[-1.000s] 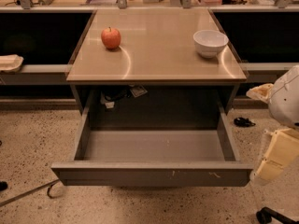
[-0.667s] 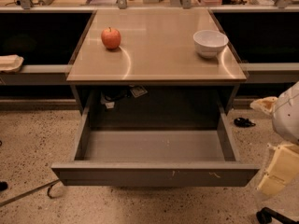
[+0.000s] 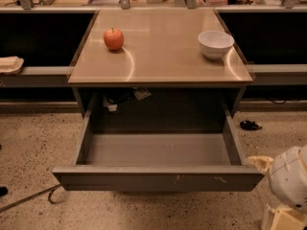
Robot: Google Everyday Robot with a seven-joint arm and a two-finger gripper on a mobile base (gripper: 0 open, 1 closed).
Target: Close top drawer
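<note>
The top drawer (image 3: 158, 178) is a wide grey metal drawer under the tan table top. It stands pulled far out toward me and holds a few small items at the back left. Its flat front has small pale scratches right of centre. My gripper (image 3: 261, 163) is at the lower right, with its pale tip at the drawer front's right corner. The white rounded arm body (image 3: 289, 178) is just behind it and partly cut off by the frame edge.
A red apple (image 3: 113, 39) and a white bowl (image 3: 216, 43) sit on the table top (image 3: 160, 56). Dark shelves flank the table. A thin metal rod (image 3: 29, 199) lies on the speckled floor at the lower left, and a dark object (image 3: 249, 125) at the right.
My arm has moved down the right side to the drawer front's right corner. The drawer, apple and bowl have not visibly moved.
</note>
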